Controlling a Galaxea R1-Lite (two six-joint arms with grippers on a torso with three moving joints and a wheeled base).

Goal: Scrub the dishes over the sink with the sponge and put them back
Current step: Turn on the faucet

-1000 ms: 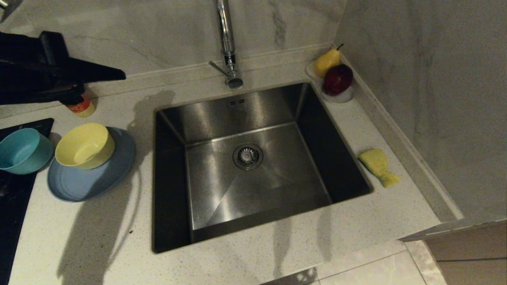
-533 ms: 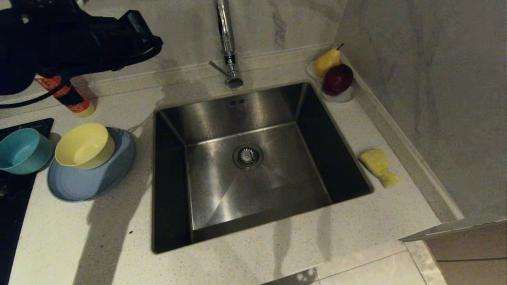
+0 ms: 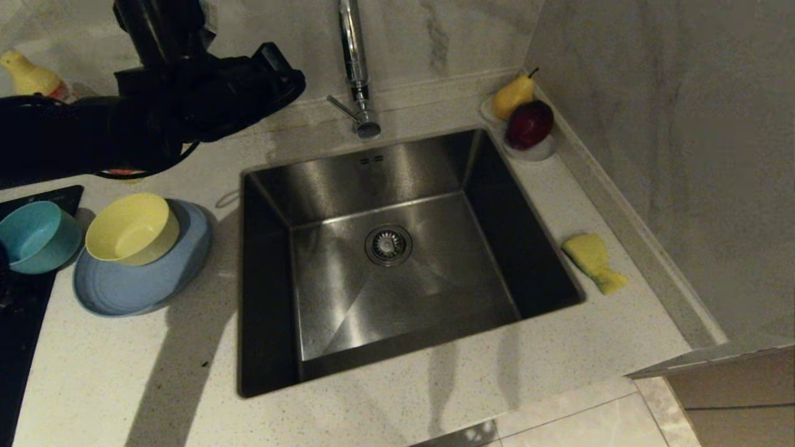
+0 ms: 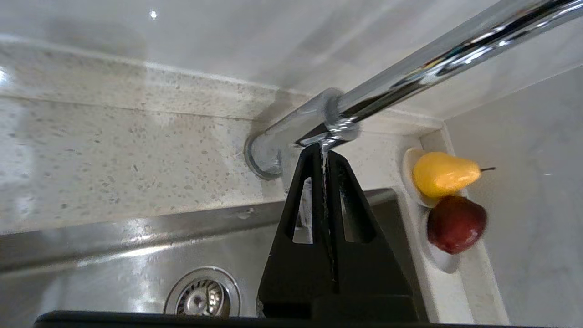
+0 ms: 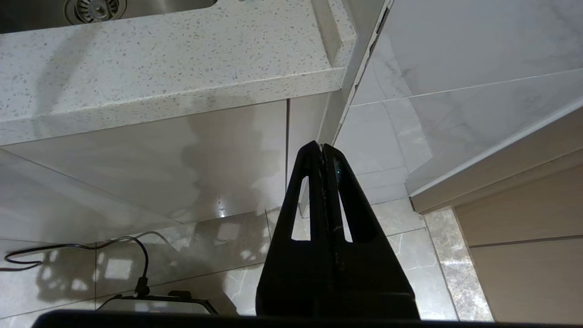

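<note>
The pale yellow bowl (image 3: 132, 228) sits on the light-blue plate (image 3: 143, 282), left of the sink (image 3: 348, 298). The teal bowl (image 3: 37, 236) stands beside them. The yellow sponge (image 3: 593, 261) lies on the counter right of the sink. My left gripper (image 3: 292, 77) is shut and empty, held above the counter behind the sink's back left corner. In the left wrist view its tips (image 4: 322, 148) sit close before the chrome tap (image 4: 410, 77), touching or not I cannot tell. My right gripper (image 5: 321, 146) hangs shut and empty just past the counter's front edge, above counter height, outside the head view.
A white dish with a yellow pear (image 3: 513, 96) and a red apple (image 3: 529, 124) stands at the sink's back right corner, against the wall. A black cooktop (image 3: 25, 323) lies at the far left. A yellow-topped bottle (image 3: 28, 74) stands at the back left.
My left arm has swung from the far left edge rightward, and its shut gripper now points at the tap's base. The dishes and sponge have not moved.
</note>
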